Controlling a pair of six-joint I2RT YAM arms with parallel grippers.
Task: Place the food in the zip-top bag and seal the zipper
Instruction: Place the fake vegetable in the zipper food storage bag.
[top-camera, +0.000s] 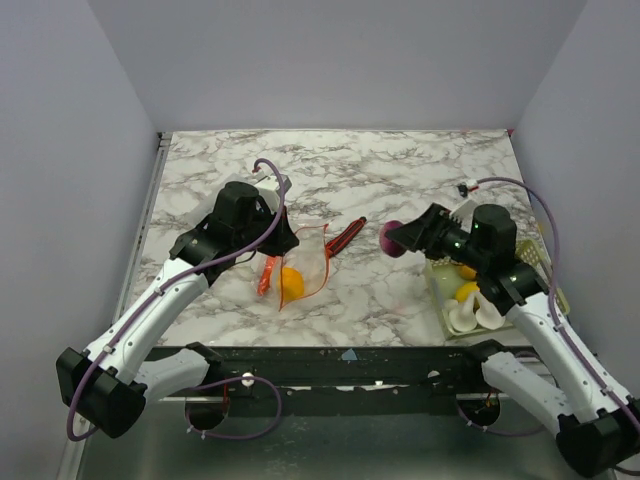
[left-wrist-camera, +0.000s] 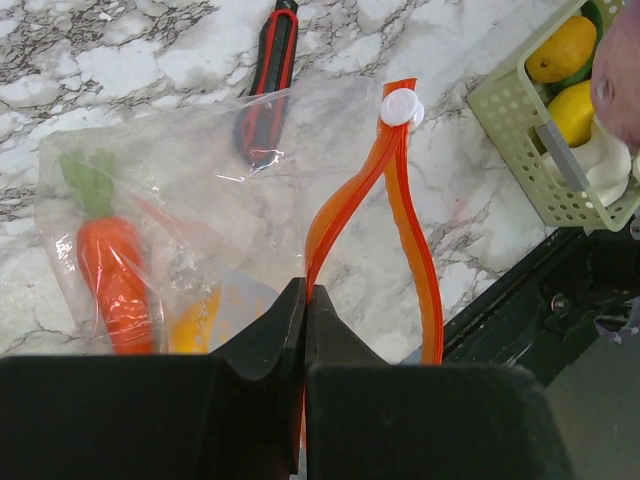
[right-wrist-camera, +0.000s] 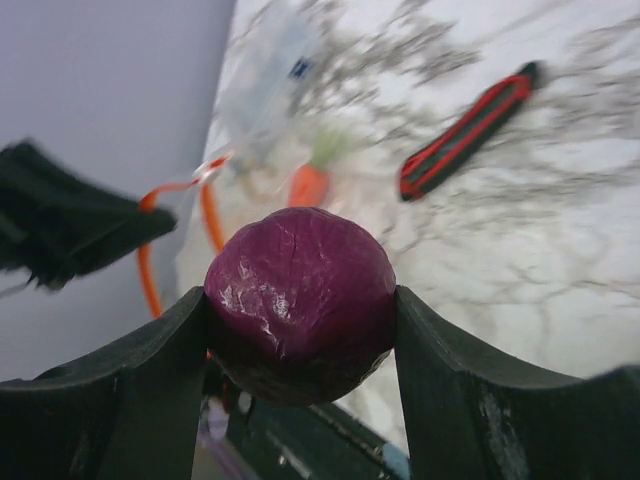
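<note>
Carrot (left-wrist-camera: 110, 280) in bag (left-wrist-camera: 200, 130), basket (left-wrist-camera: 515, 150) rightward

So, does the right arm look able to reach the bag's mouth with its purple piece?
Probably yes. The left gripper pinches the zipper so the zip-top bag gapes; between it and the right gripper with the purple food lie only bare table and the flat red-and-black stick.

Left gripper (top-camera: 284, 235): pinches zip-top bag (top-camera: 312, 252) mouth.
Right gripper (top-camera: 396, 240): clasps purple food (top-camera: 389, 241).
Basket (top-camera: 441, 300): holds yellow food (top-camera: 467, 292), white food (top-camera: 465, 316).
</note>
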